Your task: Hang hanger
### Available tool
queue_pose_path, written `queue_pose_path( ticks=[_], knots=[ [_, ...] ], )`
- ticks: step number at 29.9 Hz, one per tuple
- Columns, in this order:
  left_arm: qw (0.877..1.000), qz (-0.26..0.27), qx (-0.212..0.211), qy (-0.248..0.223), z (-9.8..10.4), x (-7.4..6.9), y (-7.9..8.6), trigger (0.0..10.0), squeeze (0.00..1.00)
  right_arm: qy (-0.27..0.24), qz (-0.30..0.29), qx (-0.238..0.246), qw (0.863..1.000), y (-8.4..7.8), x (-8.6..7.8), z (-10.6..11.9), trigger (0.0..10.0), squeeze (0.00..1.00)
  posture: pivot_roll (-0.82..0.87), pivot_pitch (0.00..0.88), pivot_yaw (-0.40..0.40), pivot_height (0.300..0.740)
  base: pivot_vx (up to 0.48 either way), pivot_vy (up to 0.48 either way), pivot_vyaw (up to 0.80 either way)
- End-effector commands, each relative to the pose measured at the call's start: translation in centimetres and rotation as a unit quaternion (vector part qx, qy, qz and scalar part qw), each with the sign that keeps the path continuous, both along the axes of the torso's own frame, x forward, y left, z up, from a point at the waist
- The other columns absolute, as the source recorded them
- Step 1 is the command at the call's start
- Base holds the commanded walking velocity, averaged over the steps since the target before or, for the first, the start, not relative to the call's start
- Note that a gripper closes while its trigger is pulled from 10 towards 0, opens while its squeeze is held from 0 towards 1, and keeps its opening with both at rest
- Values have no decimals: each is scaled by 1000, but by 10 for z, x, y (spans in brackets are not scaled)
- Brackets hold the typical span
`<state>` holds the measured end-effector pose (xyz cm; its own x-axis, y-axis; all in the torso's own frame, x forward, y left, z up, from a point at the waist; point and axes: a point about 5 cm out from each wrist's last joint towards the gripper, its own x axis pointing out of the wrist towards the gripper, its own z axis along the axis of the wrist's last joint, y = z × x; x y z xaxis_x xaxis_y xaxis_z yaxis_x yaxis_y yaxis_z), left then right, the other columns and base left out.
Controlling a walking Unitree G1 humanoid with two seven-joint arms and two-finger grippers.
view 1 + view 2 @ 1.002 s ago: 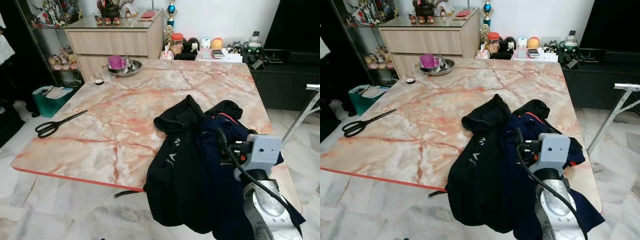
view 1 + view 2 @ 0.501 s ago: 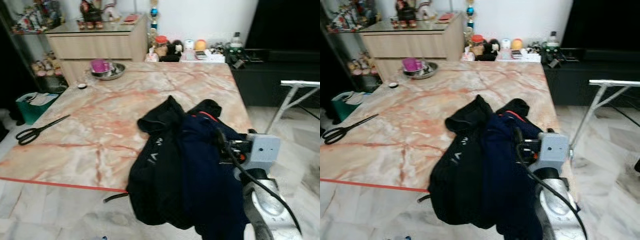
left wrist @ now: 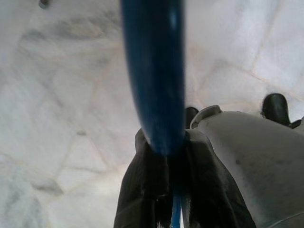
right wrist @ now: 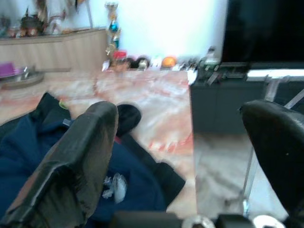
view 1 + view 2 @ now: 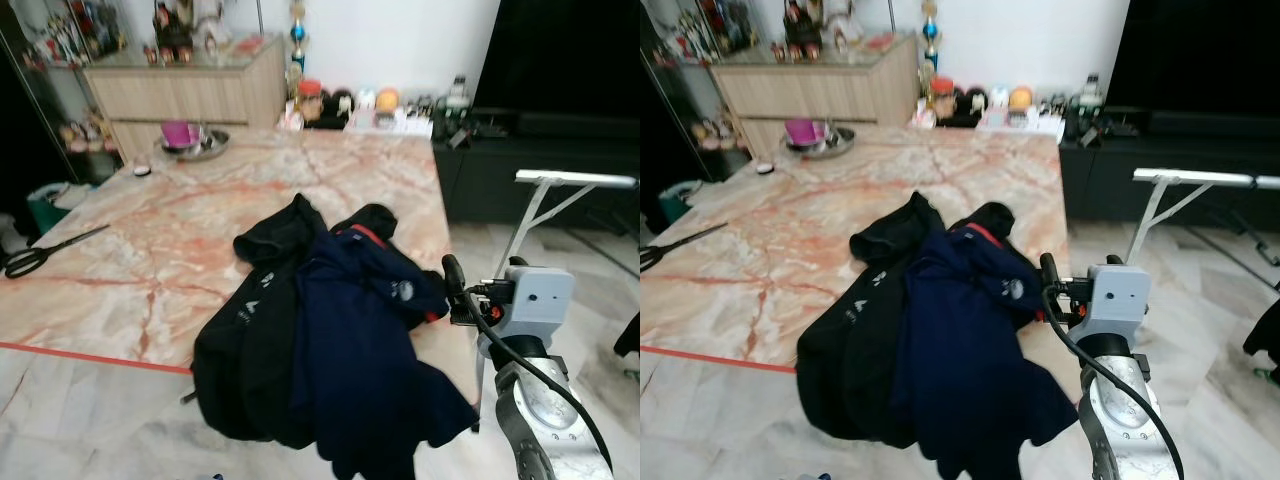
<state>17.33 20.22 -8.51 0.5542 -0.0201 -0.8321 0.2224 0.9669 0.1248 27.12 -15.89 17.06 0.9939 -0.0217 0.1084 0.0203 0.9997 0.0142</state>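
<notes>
Left eye view: a marble-patterned bench (image 5: 200, 200) carries two garments heaped at its near right corner, a black jacket (image 5: 245, 340) and a navy jacket (image 5: 365, 360) lying partly over it, both spilling over the bench's near edge toward the floor. The black one bears a small white logo; the navy one has a small pale badge, neither readable. Scissors (image 5: 45, 252) lie at the bench's left edge, and a metal bowl (image 5: 195, 145) with a purple cup sits at the far end. The right arm is raised just beside the navy jacket, its wrist housing grey. A white rack bar (image 5: 575, 179) stands beyond the bench on the right.

Right eye view: the same layout; the right arm's grey wrist block sits close to the navy jacket's right edge.

Left wrist view: the left claw (image 3: 175, 190) is closed tight on a blue hanger (image 3: 154, 71). The hanger's visible bar runs lengthwise straight out from between the black fingers (image 3: 140, 190), over a pale marble floor (image 3: 57, 118).

Right wrist view: the right claw (image 4: 190, 156) is spread wide and holds nothing, aimed over the navy jacket toward the bench's far end.
</notes>
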Motion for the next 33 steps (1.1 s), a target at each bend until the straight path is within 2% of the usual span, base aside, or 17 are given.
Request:
queue_pose_path(
  ticks=[1,5,7,12,14,17,18,19,20,22,23,26,27,30,31,32,33],
  knots=[
    [1000,2,3,11,-2,-5,2,10000,0,-2,1,-4,1000,1,1,1,10000,0,28,56,21,740,0,-349,0],
    [1000,2,2,11,-2,-5,2,10000,0,0,0,-5,1000,-1,1,-2,10000,0,26,57,19,740,0,-352,0],
    [1000,3,1,11,-3,-6,1,10000,0,19,-24,-18,999,-18,1,-20,10000,0,29,58,19,740,0,-351,0],
    [1000,4,2,13,-3,-7,3,10000,0,41,-59,-18,997,-40,-1,-37,10000,0,25,62,23,740,0,-352,0],
    [1000,2,4,14,-3,-7,4,10000,0,90,-75,-36,992,-55,-3,-67,10000,0,17,60,28,740,0,-351,0],
    [1000,1,4,14,-3,-7,4,10000,0,119,-75,-37,989,-58,-4,-85,10000,0,17,60,29,740,0,-352,0],
    [1000,1,3,14,-2,-6,3,10000,0,172,-65,-47,982,-60,-9,-117,10000,0,17,58,31,740,0,-349,0],
    [1000,1,3,14,-2,-6,3,10000,0,190,-61,-51,979,-60,-11,-127,10000,0,18,57,31,740,0,-352,0],
    [1000,0,3,13,-2,-5,2,10000,0,240,-53,-55,968,-58,-19,-155,10000,0,22,53,32,740,0,-349,0],
    [1000,0,2,12,-2,-5,2,10000,0,276,-48,-61,958,-56,-26,-173,10000,0,21,50,32,740,0,-351,0],
    [1000,0,2,11,-2,-4,2,10000,0,314,-44,-72,946,-55,-35,-189,10000,0,22,48,32,740,0,-356,0],
    [1000,1,2,11,-2,-4,2,10000,0,381,-35,-63,922,-49,-55,-218,10000,0,26,37,37,740,0,-352,0],
    [1000,1,2,11,-2,-4,2,10000,0,381,-35,-63,922,-49,-55,-218,10000,0,26,37,37,740,0,-352,0],
    [1000,2,2,11,-2,-4,1,10000,0,434,-13,-53,899,-42,-74,-236,10000,0,23,27,42,740,0,-352,0],
    [1000,1,2,12,-2,-4,2,10000,0,450,1,-55,891,-39,-80,-241,10000,0,22,26,42,740,0,-352,0],
    [1000,1,3,12,-2,-4,2,10000,0,482,11,-66,873,-38,-94,-251,10000,0,21,18,41,740,0,-352,0],
    [1000,0,3,12,-2,-4,2,10000,0,490,9,-68,869,-39,-97,-253,10000,0,21,18,41,740,0,-352,0]
  ],
)
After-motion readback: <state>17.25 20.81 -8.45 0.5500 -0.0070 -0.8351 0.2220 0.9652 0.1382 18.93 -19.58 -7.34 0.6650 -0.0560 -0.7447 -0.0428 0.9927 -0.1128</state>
